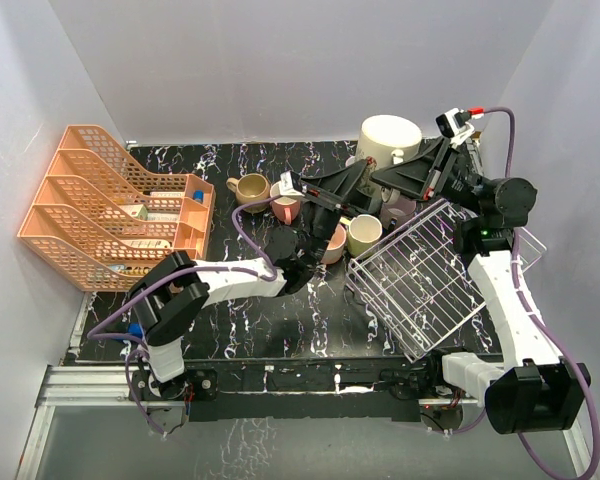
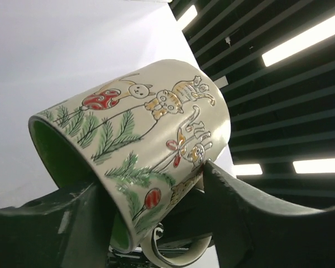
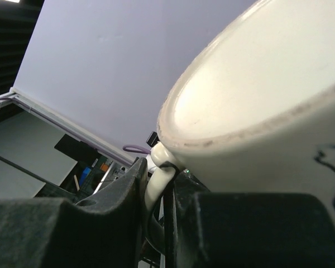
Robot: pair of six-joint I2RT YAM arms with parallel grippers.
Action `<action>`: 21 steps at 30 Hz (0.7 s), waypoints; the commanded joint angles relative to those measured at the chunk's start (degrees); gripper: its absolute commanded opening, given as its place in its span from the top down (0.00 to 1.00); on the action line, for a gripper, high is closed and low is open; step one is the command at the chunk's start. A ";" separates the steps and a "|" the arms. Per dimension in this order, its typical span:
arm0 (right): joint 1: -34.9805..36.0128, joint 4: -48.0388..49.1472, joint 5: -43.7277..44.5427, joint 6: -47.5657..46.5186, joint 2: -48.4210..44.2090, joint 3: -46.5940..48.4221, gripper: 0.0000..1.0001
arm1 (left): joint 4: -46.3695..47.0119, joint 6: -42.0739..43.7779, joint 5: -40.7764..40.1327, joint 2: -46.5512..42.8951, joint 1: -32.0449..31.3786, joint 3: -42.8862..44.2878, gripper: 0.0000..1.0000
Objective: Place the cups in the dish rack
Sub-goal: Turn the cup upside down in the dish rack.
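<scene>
Fingers (image 2: pixel 50 223) of the left pincer (image 2: pixel 152 184) fill the bottom of the left wrist view, dark, one on either side of a cat-print mug (image 2: pixel 151 117). Mug is tilted, with its green inside facing the left finger and its loop handle (image 2: pixel 178 259) down between the two. Both fingers look to touch it with the jaws well apart; can't tell if that's a real clamp or just contact. Right pincer (image 3: pixel 159 192) is pressed nearly together, pinching the cream handle (image 3: pixel 158 176) of a big cream mug (image 3: pixel 257 100), whose body sits above and right of the fingers. From the top camera that mug looks lifted, just beyond the right pincer at the far edge of the black marbled table (image 1: pixel 280 330). Dish rack (image 1: pixel 420 270), white wire, lies skewed on the table's right side, nearer the arm bases than the right pincer and right of the left arm's wrist. Loose mugs crowd around that wrist: peach mug (image 1: pixel 332 245), pale yellow mug (image 1: pixel 364 235), pink mug (image 1: pixel 285 208). Mauve mug (image 1: pixel 397 210) is under the right pincer. Tan mug (image 1: pixel 248 188) stands apart to the left. Orange tray organizer (image 1: pixel 110 210) sits well left of everything.
</scene>
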 commanded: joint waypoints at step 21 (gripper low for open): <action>-2.04 -33.90 5.89 -36.36 -5.78 6.00 0.48 | 14.99 12.99 9.24 -8.53 5.05 -4.43 1.00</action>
